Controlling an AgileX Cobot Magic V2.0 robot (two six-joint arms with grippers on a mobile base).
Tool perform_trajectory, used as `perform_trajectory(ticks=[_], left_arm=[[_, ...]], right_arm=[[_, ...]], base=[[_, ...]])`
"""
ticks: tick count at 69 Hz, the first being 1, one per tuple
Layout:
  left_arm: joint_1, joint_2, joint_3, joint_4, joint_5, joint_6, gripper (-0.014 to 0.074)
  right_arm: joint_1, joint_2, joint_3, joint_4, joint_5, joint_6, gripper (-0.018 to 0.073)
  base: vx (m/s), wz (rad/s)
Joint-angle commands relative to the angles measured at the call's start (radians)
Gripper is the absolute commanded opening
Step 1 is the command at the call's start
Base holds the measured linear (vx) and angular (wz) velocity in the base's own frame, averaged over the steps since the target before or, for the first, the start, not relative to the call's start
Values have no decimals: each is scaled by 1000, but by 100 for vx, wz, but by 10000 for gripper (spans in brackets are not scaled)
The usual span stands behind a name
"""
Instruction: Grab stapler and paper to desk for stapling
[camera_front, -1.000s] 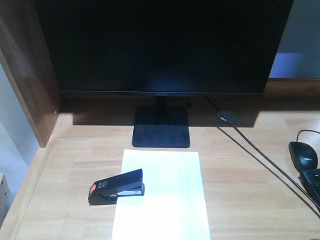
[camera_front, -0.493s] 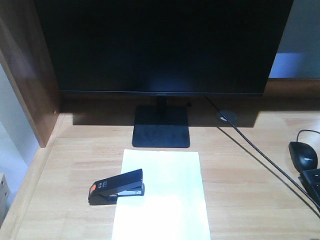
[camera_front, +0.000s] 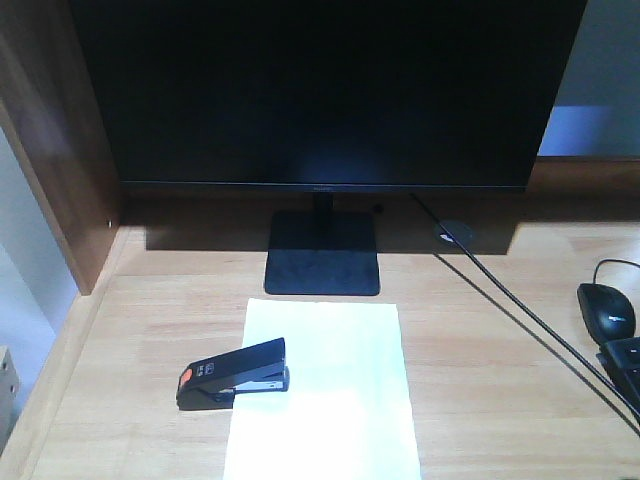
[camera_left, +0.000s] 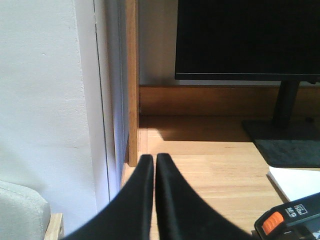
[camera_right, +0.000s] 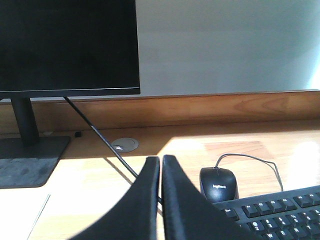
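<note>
The black stapler with its orange-red patch lies across the left edge of the white paper on the light wood desk, in front of the monitor stand. The left wrist view catches the stapler at its lower right corner and a corner of the paper. My left gripper is shut with nothing between its fingers, hanging left of the stapler by the desk's side panel. Over the desk's right half my right gripper is shut and empty too. Neither gripper shows in the front view.
A black monitor on a square stand fills the back. A cable runs past the round grommet. A mouse and a keyboard lie at the right. The dark side panel bounds the left.
</note>
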Motion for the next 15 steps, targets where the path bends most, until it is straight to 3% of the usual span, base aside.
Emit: perform_trajectory(ticks=[1,15], left_arm=[[1,-15,10,-9,-70,-10,-6],[1,-15,10,-9,-70,-10,-6]], right_arm=[[-6,-11,5,-12,-71,-5,-10],[-6,-11,5,-12,-71,-5,-10]], base=[[0,0],[0,0]])
